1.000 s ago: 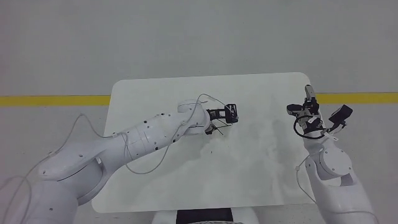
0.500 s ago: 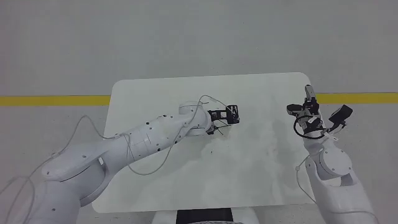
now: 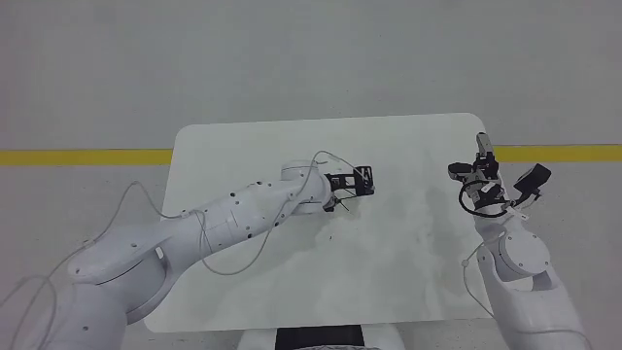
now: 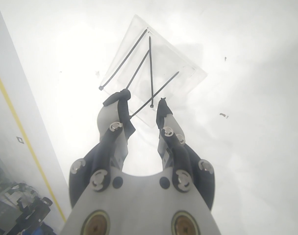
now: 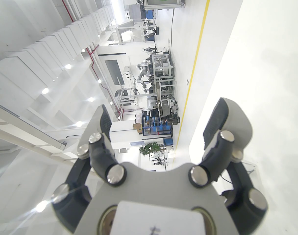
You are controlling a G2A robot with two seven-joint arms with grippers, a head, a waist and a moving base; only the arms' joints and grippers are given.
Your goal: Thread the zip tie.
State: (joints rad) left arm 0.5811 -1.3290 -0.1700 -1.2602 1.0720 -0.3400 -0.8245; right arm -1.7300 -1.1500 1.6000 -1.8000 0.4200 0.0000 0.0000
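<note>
**A:** Left gripper (image 4: 144,99), what is it doing?

**B:** It is hanging low over the table (image 4: 237,37) with its jaws standing partly apart and gripping nothing. The fingers are pale metal, and dark, rubbery pads (image 4: 124,106) are wrapping their tips.

**A:** And the zip ties (image 4: 150,74)?

**B:** Four thin black strips with small square heads are lying crossed on a clear plate (image 4: 188,74), which is square and glassy. One tie (image 4: 158,91) is running slantwise into the gap between the fingertips. Another (image 4: 138,70) is ending right at one pad's tip. I cannot tell whether it is touching.

**A:** Edges and room?

**B:** The plate's nearest corner is sitting under the gap between the jaws. Smooth white tabletop is showing all round the plate, and the table's corners are rounded. Past its edge a yellow line (image 4: 21,128) is crossing the grey floor.

**A:** Right gripper (image 5: 161,113)?

**B:** It is waiting by the table's right edge, well apart from the ties. Its jaws are spread wide around nothing, and it is pointing out into the hall.
</note>
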